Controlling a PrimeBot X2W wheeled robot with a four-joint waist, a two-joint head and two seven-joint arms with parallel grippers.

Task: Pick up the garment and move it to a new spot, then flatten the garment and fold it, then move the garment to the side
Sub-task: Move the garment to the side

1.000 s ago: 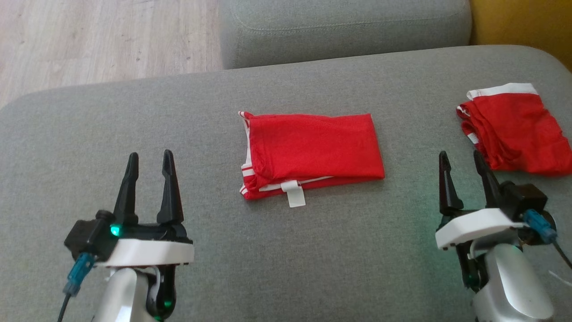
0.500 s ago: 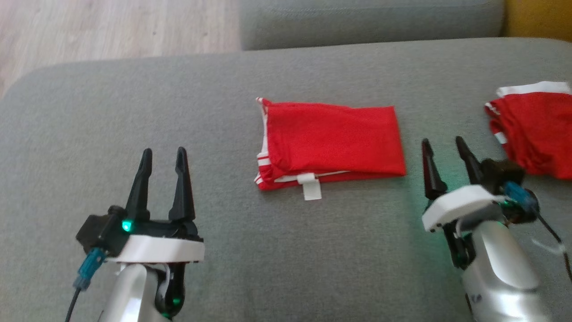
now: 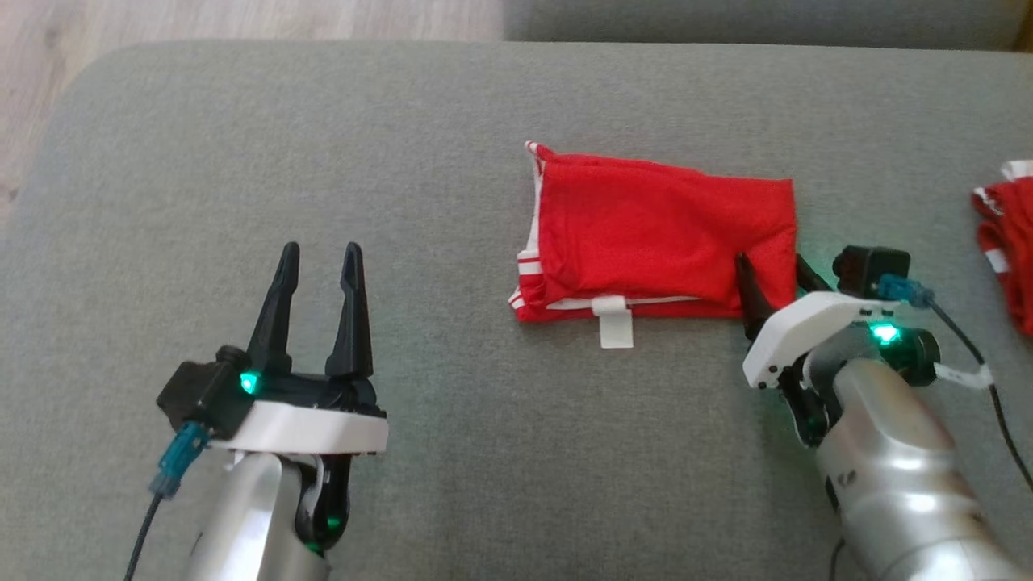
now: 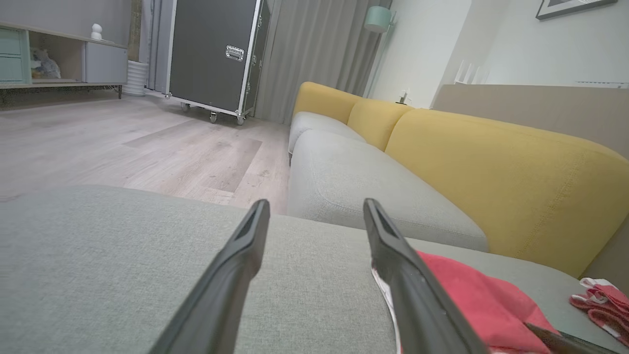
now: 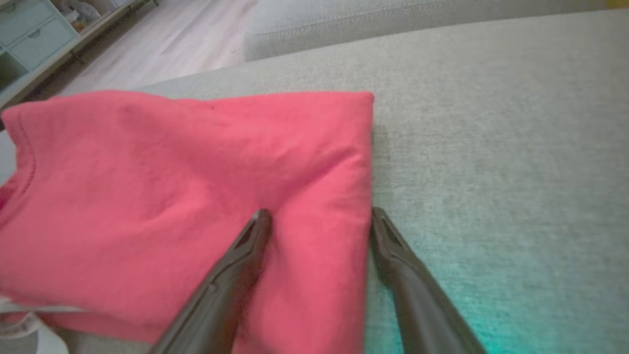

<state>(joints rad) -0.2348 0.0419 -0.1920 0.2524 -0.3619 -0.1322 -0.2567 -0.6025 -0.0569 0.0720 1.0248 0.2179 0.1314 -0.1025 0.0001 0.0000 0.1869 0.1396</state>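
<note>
Garment (image 3: 654,234), red with white trim, lies folded into a flat oblong on the grey cushion (image 3: 403,161), right of centre in the head view, long sides running across the frame. White tag (image 3: 615,323) sticks out from its lower edge onto the cushion. Right gripper (image 3: 771,274) stands at the garment's lower right corner with its fingers spread apart. In the right wrist view the right gripper (image 5: 320,214) straddles the garment's (image 5: 196,196) side edge: one finger lies over the red cloth, the other sits just outside the edge over bare cushion. No cloth is pinched between them; whether the inner finger presses on the fabric cannot be told. Left gripper (image 3: 320,250) is at the lower left of the head view, well apart from the garment, fingers likewise spread with nothing between them, over bare cushion. In the left wrist view the left gripper (image 4: 316,204) points across the cushion, with the garment (image 4: 471,305) at the lower right behind one finger. Second red garment (image 3: 1005,242), crumpled, lies at the right edge of the head view, cut off by the frame. Wooden floor (image 3: 161,20) shows in the upper left corner. Yellow backrest (image 4: 491,172) runs along the right of the left wrist view.
</note>
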